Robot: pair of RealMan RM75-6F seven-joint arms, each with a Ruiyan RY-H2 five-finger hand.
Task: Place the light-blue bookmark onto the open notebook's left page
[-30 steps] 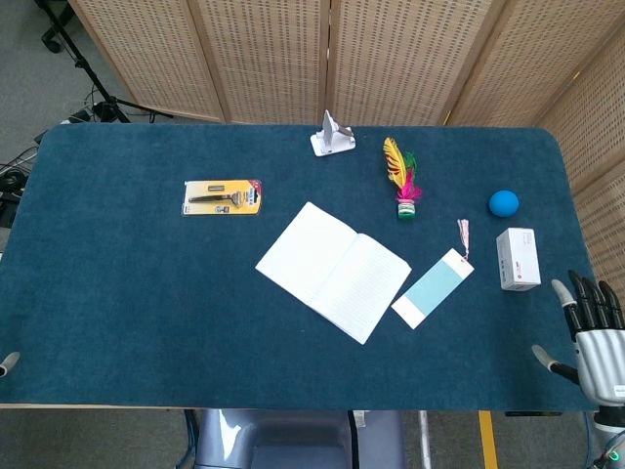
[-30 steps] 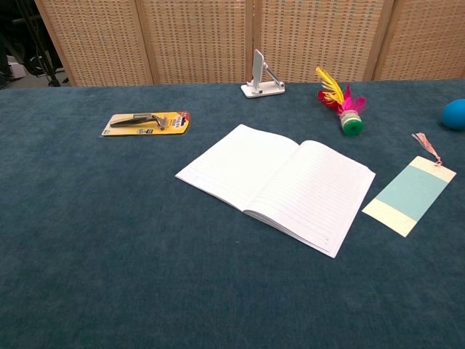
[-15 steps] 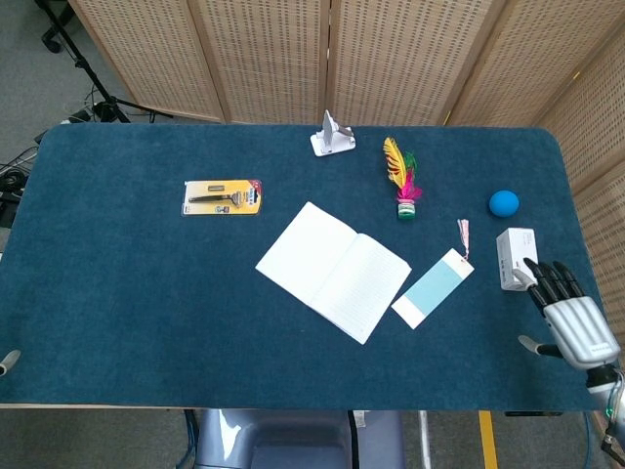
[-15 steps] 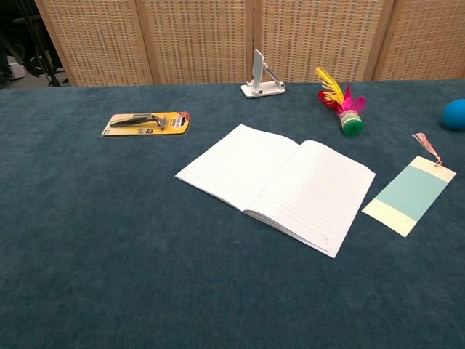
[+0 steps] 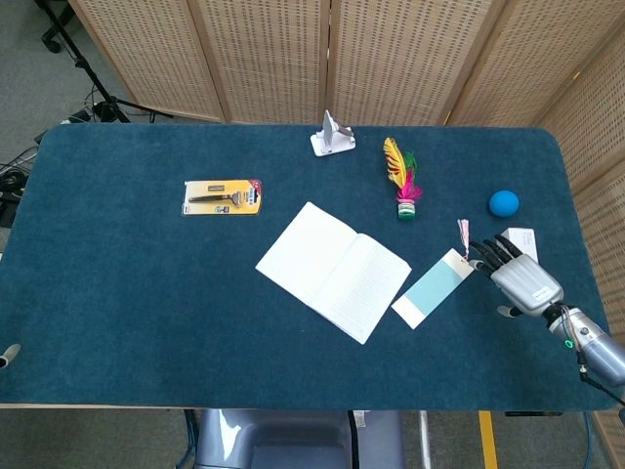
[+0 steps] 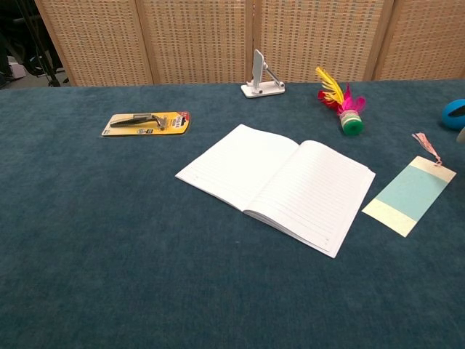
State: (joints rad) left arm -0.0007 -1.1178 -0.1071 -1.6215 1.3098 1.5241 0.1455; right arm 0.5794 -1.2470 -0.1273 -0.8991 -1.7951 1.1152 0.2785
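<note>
The light-blue bookmark (image 5: 433, 288) lies flat on the blue table cloth, just right of the open notebook (image 5: 333, 271), with its pink tassel (image 5: 463, 234) pointing away from me. The notebook's left page (image 5: 306, 250) is bare. My right hand (image 5: 518, 278) hovers right of the bookmark's tassel end with its fingers spread toward it, holding nothing. Only a grey tip of my left hand (image 5: 8, 354) shows at the table's near left edge. In the chest view, the bookmark (image 6: 410, 196) lies beside the notebook (image 6: 276, 182).
A white box (image 5: 520, 237) sits partly behind my right hand, and a blue ball (image 5: 504, 203) lies beyond it. A feathered shuttlecock (image 5: 402, 186), a white stand (image 5: 332, 137) and a yellow packaged tool (image 5: 224, 196) lie further back.
My right hand has moved from the table's near right edge up and to the left, past the white box, toward the bookmark's tassel end. Nothing else has moved.
</note>
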